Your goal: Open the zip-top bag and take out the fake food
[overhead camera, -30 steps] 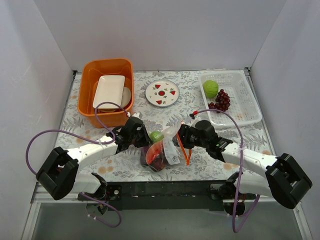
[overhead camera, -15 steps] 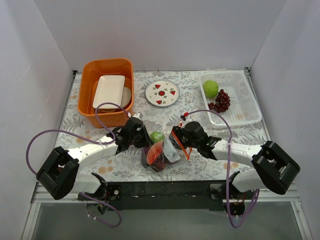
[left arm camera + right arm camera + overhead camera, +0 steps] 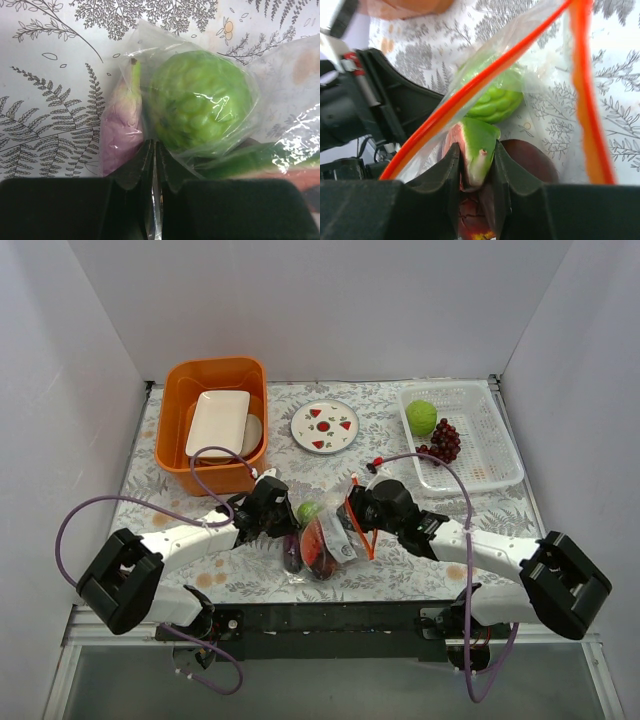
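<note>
The zip-top bag (image 3: 328, 543) lies between the arms, and its orange zip strip (image 3: 470, 90) stands open. My left gripper (image 3: 154, 147) is shut on a fold of the bag's clear plastic, beside a bumpy green fruit (image 3: 200, 107) and a pale purple piece (image 3: 122, 135) that are inside the bag. My right gripper (image 3: 476, 150) reaches into the bag's mouth. It is shut on a slice with a green rind and a pink face (image 3: 482, 145). A dark red piece (image 3: 530, 160) lies just right of it. In the top view the left gripper (image 3: 290, 527) and the right gripper (image 3: 350, 517) flank the bag.
An orange bin (image 3: 176, 435) holding a white dish stands at the back left. The strawberry-printed plate (image 3: 325, 425) is at the back centre. A white basket (image 3: 490, 445) at the back right holds a green ball (image 3: 421, 417) and a grape bunch (image 3: 443, 440).
My right gripper has moved left into the bag's mouth and closed on the green-rind slice. The bag has bunched up narrower between the grippers. The left gripper has kept its pinch.
</note>
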Robot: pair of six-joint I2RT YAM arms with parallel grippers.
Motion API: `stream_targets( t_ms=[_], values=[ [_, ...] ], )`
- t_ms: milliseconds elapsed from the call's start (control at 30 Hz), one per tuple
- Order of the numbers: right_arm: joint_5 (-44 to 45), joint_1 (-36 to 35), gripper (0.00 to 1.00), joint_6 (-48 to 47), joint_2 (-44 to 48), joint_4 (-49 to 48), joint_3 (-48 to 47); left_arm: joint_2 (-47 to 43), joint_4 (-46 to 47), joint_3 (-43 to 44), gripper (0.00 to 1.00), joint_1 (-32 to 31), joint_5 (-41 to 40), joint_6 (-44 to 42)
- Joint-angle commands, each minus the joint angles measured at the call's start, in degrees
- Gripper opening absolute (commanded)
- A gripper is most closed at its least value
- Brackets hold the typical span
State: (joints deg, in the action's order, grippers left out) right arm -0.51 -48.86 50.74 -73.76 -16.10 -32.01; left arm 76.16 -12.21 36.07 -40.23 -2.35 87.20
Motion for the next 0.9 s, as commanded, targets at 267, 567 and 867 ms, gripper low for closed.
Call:
stream_targets(
  t_ms=[267, 567, 867],
  values=[
    [9.38, -0.18, 0.03, -2.05, 14.6, 7.48, 0.63, 2.15, -2.21, -0.04, 0.06, 0.15, -4.24, 0.69],
    [18.08, -0.18, 0.02, -5.3, 22.86, 20.13, -3.05, 2.68, -2.47, 0.22, 0.06, 0.68, -4.33, 0.25],
    [23.98, -0.18, 0.02, -8.99, 28.75, 30.5, -7.62, 2.68, -3.17, 1.1, 0.07, 0.85, -4.07, -0.27]
  ],
)
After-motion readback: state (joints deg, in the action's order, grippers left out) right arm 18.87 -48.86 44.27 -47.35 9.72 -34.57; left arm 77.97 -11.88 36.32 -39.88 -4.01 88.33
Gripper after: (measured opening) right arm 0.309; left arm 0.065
